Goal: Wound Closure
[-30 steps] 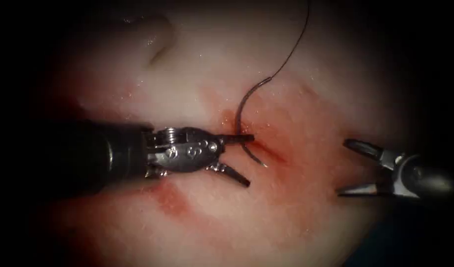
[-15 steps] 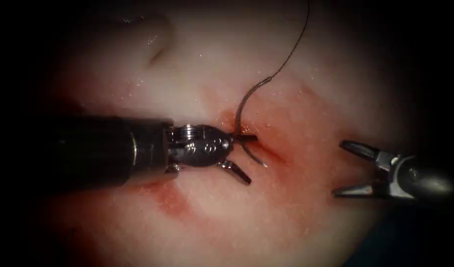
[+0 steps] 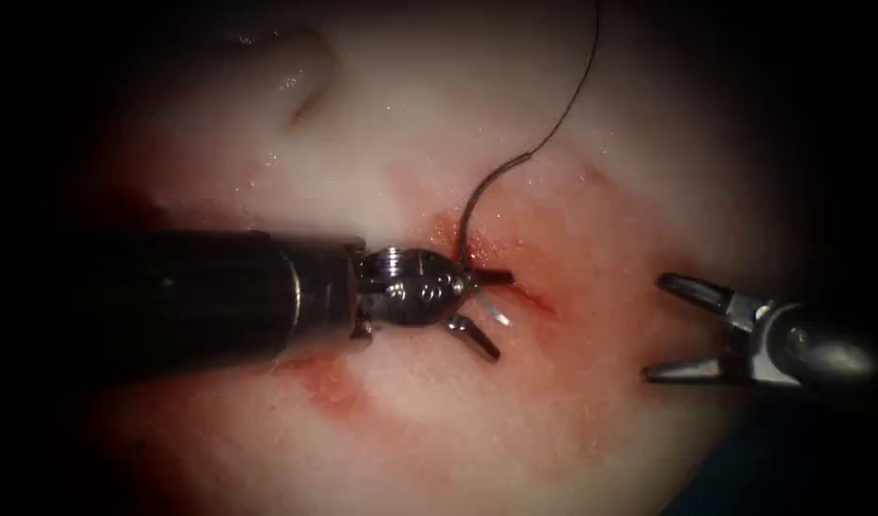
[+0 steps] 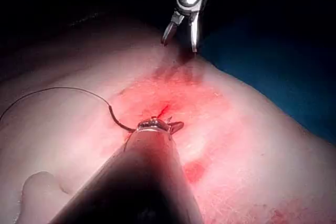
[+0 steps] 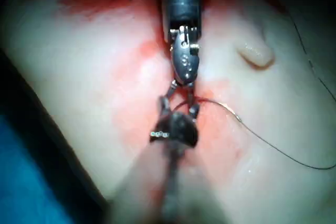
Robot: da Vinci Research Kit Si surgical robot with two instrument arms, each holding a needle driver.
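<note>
Straddling needle (image 3: 469, 222) tip at cut (image 3: 515, 287), left tool (image 3: 484, 308) fingers apart, ungripped, needle in tissue (image 3: 381, 134) | right tool (image 3: 675, 327) fingers spread, empty, well apart | thread (image 3: 572, 86) trailing beyond.

Open tissue (image 3: 591, 401) between the two tools, right of the cut (image 3: 529, 296): unobstructed. Left approach blocked by left tool (image 3: 486, 306), fingers apart, straddling the needle (image 3: 469, 225) where it stands in the cut. Far side crossed by thread (image 3: 572, 91) running up from the needle's tail. Right tool (image 3: 658, 325) well apart at right edge, fingers spread, holding nothing. Near tissue bare, red fluid (image 3: 329, 382) only.
</note>
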